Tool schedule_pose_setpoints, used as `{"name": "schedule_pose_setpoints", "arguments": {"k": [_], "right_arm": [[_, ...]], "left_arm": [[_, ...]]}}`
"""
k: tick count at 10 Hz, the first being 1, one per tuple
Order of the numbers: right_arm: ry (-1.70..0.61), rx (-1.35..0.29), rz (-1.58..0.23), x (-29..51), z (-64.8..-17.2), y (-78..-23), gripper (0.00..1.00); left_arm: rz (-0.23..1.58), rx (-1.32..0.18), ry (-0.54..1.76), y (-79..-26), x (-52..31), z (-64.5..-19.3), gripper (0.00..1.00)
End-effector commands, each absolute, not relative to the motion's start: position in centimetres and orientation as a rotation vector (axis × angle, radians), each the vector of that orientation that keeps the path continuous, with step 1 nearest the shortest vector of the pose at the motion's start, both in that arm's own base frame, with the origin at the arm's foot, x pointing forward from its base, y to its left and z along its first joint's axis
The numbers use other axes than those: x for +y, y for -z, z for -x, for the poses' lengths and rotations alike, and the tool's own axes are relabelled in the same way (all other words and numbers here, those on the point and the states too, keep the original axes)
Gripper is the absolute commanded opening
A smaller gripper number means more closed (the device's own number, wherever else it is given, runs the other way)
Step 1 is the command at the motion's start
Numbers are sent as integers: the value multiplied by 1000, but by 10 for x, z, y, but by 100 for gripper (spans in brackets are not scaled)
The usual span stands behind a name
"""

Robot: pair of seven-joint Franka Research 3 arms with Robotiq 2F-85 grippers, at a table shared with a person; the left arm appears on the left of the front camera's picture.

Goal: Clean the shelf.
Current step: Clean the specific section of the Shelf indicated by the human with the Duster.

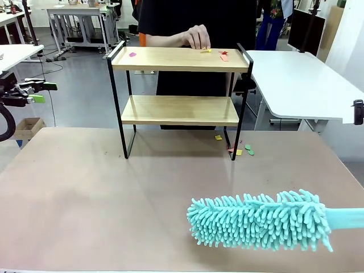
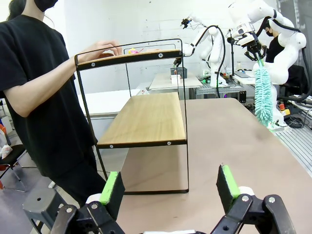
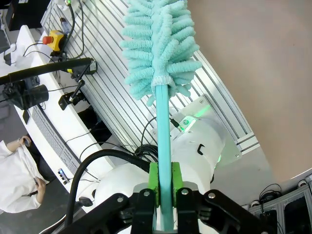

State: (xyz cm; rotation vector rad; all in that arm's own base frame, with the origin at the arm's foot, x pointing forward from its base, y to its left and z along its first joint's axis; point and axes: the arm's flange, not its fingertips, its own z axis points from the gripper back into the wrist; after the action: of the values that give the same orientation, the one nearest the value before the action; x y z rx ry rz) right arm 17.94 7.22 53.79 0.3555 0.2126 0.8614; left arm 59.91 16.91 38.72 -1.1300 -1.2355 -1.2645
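- Fingers (image 3: 153, 178) of the right gripper (image 3: 165, 179): green pads clamped together on the flat handle of a turquoise, shaggy chenille duster (image 3: 158, 44). The grip is near the handle's end.
- Duster head (image 1: 259, 222): lies level and low over the brown table (image 1: 85, 193), on the robot's side of the shelf and right of its middle. It is well apart from the shelf and touches neither board.
- Fingers (image 2: 113, 187) of the left gripper (image 2: 170, 189): spread wide with nothing between them. They are off the shelf's left end, aimed along it.
- Shelf, small two-tier rack of two light wooden boards in a thin black metal frame (image 1: 179, 109): stands upright at the table's far side.
- Small coloured paper scraps (image 1: 223, 56): pink near the top board's left end, yellow and orange near its right end. More scraps (image 1: 248, 149) lie on the table by the shelf's right front leg.
- Person's hand (image 1: 196, 37): rests at the top board's far edge, beside the yellow scrap.
- Step in hand, as judged: tool gripped, approach stage, sweeping not yet begun.
- Next move, as judged: lift the duster head to top-board height and draw it across the scraps toward an open long edge. The raised end rails block the sides, so keep clear of the hand.
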Motion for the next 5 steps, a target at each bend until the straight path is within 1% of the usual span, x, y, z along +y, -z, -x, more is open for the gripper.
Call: {"name": "schedule_pose_setpoints", "arguments": {"k": [1, 5], "right_arm": [[-861, 212, -373, 74, -179, -539, 13], [-861, 212, -373, 74, -179, -539, 13]], "left_arm": [[1126, -1239, 1275, -389, 169, -598, 100], [1126, -1239, 1275, -389, 169, -598, 100]]}}
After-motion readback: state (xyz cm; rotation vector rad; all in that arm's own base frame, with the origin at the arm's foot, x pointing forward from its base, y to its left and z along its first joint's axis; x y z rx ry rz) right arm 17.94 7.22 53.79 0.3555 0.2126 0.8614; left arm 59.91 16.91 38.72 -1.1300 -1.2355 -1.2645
